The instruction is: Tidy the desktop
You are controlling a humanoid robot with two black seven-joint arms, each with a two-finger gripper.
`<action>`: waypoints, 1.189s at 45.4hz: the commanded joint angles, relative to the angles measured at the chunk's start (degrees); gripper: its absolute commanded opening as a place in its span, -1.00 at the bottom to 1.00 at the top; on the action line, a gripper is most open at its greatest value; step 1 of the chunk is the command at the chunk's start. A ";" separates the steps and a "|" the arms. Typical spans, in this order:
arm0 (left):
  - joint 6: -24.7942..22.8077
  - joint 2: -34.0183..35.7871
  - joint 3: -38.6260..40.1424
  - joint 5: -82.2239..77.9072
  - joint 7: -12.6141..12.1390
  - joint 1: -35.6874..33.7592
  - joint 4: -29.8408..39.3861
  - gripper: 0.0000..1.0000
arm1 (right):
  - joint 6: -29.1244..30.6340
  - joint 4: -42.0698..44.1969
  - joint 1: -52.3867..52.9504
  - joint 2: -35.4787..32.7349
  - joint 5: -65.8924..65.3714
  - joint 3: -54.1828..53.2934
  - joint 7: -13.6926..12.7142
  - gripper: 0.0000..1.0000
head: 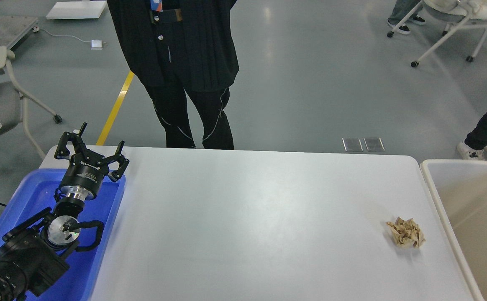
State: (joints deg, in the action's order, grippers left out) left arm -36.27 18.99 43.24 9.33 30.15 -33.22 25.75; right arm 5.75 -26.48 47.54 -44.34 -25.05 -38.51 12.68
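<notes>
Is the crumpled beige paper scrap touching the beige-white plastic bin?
Apart. The head view shows the crumpled beige paper scrap on the white desktop, bare tabletop separating it from the beige-white plastic bin.

You are looking at a large, smooth, matte white rectangular counter (pixel 243 217) with rounded far corners. It lies flat and spans most of the view from left to right. Its surface is mostly bare, showing only soft reflections. A small crumpled tan wad of paper (pixel 406 233) sits on it near the right edge, closer to your near side than the far.
</notes>
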 commanded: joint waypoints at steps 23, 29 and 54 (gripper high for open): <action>0.06 0.00 0.00 0.07 0.00 0.00 0.00 1.00 | 0.05 -26.34 -16.24 9.09 0.00 -28.81 1.47 0.99; -0.03 0.00 0.00 -0.01 0.00 0.00 0.00 1.00 | 0.05 -26.34 -21.34 13.48 0.00 -29.95 1.82 0.99; -0.03 0.00 0.00 -0.01 0.00 0.00 0.00 1.00 | 0.05 -25.37 -27.42 20.79 0.00 -34.70 1.82 0.99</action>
State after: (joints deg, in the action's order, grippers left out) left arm -36.26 18.98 43.24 9.33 30.15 -33.22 25.74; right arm 5.85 -52.06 21.53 -25.09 -25.05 -71.21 14.45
